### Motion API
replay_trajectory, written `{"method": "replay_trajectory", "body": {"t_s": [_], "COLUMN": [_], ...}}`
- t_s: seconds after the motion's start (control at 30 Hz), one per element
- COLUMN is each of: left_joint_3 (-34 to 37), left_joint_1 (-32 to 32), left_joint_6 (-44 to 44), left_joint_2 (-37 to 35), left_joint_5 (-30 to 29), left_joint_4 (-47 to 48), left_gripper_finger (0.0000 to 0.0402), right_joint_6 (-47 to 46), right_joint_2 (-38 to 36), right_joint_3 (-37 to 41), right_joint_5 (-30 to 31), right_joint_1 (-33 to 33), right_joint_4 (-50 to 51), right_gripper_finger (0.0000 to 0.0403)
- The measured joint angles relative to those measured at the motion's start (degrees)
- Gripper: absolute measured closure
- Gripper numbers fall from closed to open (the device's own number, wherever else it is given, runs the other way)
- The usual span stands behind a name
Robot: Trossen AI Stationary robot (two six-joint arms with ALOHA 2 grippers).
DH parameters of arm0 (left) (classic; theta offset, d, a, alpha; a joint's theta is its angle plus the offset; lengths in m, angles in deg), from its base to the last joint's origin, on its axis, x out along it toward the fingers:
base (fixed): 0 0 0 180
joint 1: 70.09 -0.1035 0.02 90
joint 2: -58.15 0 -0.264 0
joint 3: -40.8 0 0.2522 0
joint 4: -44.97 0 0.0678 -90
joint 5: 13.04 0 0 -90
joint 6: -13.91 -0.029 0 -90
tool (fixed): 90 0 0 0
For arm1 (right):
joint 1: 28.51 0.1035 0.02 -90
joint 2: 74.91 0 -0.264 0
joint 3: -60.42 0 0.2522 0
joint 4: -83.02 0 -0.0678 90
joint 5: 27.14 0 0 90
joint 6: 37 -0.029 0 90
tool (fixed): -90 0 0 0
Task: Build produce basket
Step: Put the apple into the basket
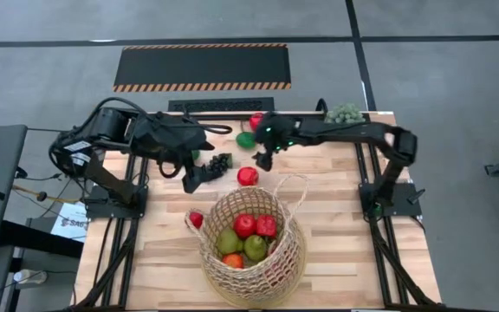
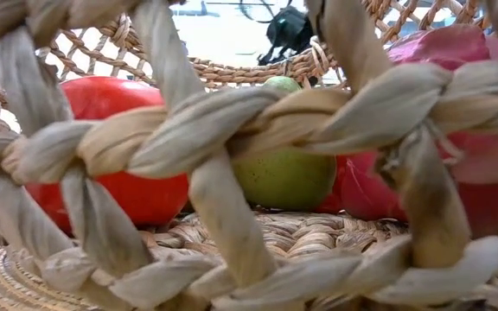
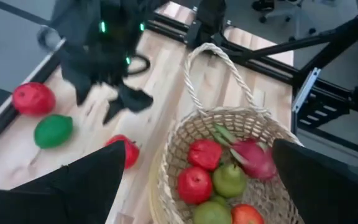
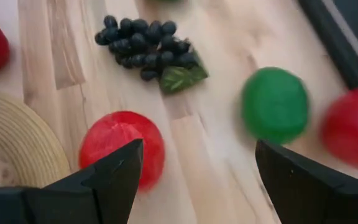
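The tan wicker basket (image 1: 251, 251) stands on the table's near middle and holds red apples (image 1: 245, 225), green pears (image 1: 255, 248) and a pink dragon fruit (image 3: 253, 158). It fills the low view (image 2: 232, 112). My left gripper (image 1: 199, 178) is open and empty, above the table left of the dark grape bunch (image 1: 221, 162); its wrist view (image 3: 199, 149) looks onto the basket. My right gripper (image 1: 262, 159) is open and empty (image 4: 199, 149) above the table, between a red tomato (image 4: 122, 148) and a green lime (image 4: 275, 104). Both fruits lie on the wood.
A red apple (image 1: 255, 120) lies near the far edge, and another red fruit (image 1: 197, 219) lies at the basket's left side. A pale green spiky ball (image 1: 345, 113) sits at the far right corner. One loop handle (image 1: 294, 186) rises from the basket's far right rim.
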Motion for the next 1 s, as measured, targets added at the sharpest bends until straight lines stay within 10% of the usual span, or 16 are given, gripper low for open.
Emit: {"method": "replay_trajectory", "body": {"t_s": [0.47, 1.0], "left_joint_3": [0.1, 0.1], "left_joint_1": [0.2, 0.2], "left_joint_6": [1.8, 1.7], "left_joint_2": [0.1, 2.0], "left_joint_5": [-1.4, -3.2], "left_joint_4": [2.5, 2.9], "left_gripper_finger": [0.0012, 0.0013], "right_joint_6": [-0.9, 0.6], "right_joint_2": [14.1, 14.3], "right_joint_3": [-5.4, -4.9], "right_joint_5": [-5.2, -5.5], "right_joint_1": [3.5, 3.7], "right_joint_4": [-2.1, 9.3], "right_gripper_finger": [0.0076, 0.0076]}}
